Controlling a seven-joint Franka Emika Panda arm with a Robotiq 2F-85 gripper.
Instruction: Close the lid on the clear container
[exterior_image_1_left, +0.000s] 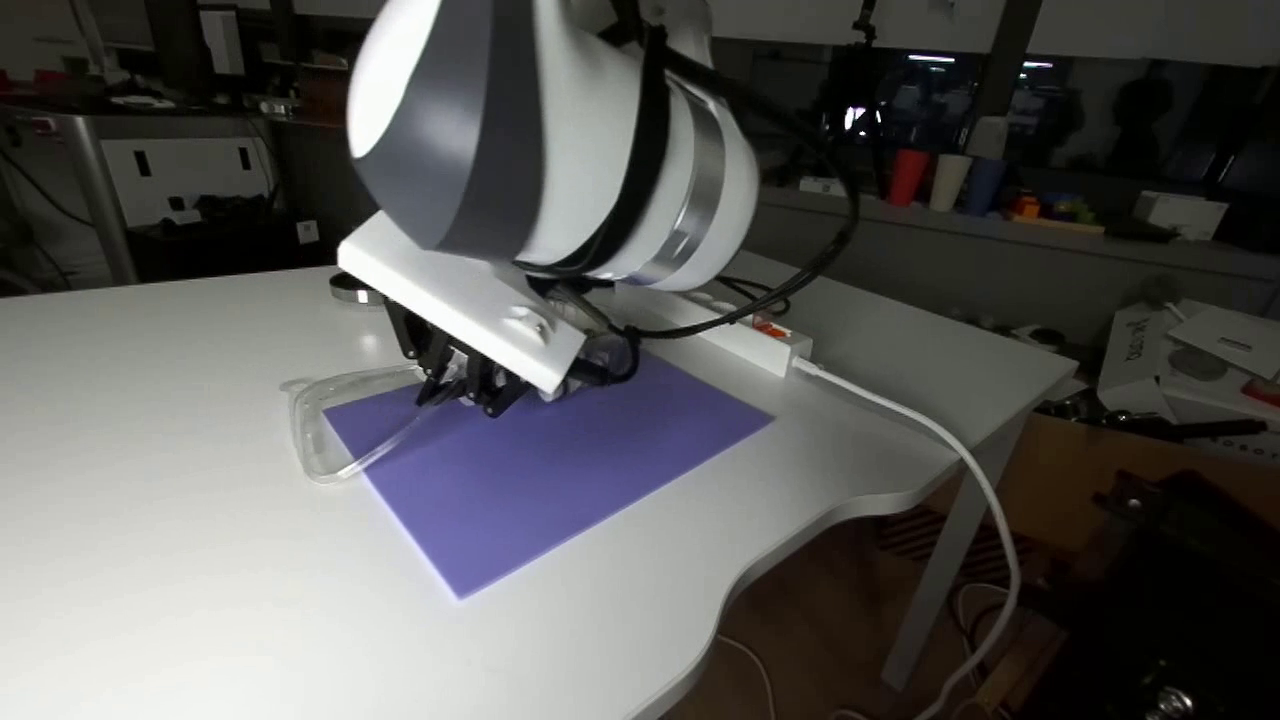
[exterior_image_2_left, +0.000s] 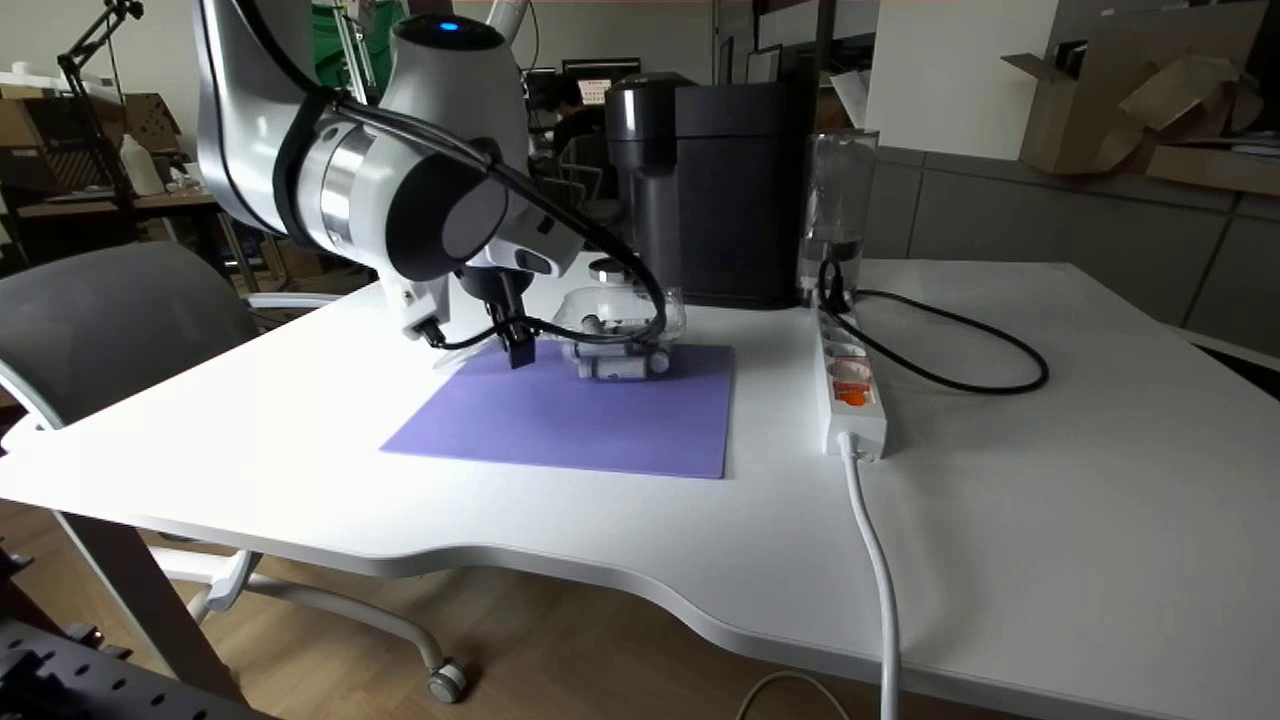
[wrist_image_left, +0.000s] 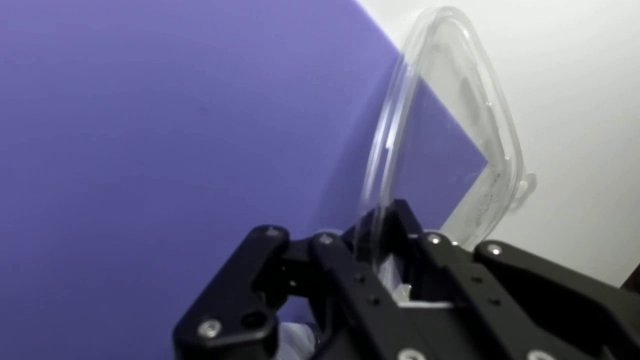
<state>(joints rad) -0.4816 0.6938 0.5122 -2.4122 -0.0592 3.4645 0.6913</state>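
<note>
The lid (wrist_image_left: 470, 95) is a thin see-through cover with glinting edges, tilted over a corner of the mat. An exterior view shows the same lid (exterior_image_1_left: 312, 430) reaching out from beside my gripper (exterior_image_1_left: 440, 390). In the wrist view the lid's near edge runs between my fingertips, so the gripper (wrist_image_left: 377, 220) appears to be holding it. My fingers are together. The clear container (exterior_image_2_left: 674, 322), with white and grey cylinder pieces inside, stands on the mat to the right of the gripper (exterior_image_2_left: 520, 358) in an exterior view. Elsewhere the arm mostly hides it.
A purple mat (exterior_image_2_left: 560, 420) lies under the work. The white power strip (exterior_image_2_left: 850, 385) with its cord runs along one side. A black coffee machine (exterior_image_2_left: 735, 190) stands behind. My arm's cable (exterior_image_2_left: 570, 230) hangs across the container. The table's front edge (exterior_image_2_left: 640, 595) is curved.
</note>
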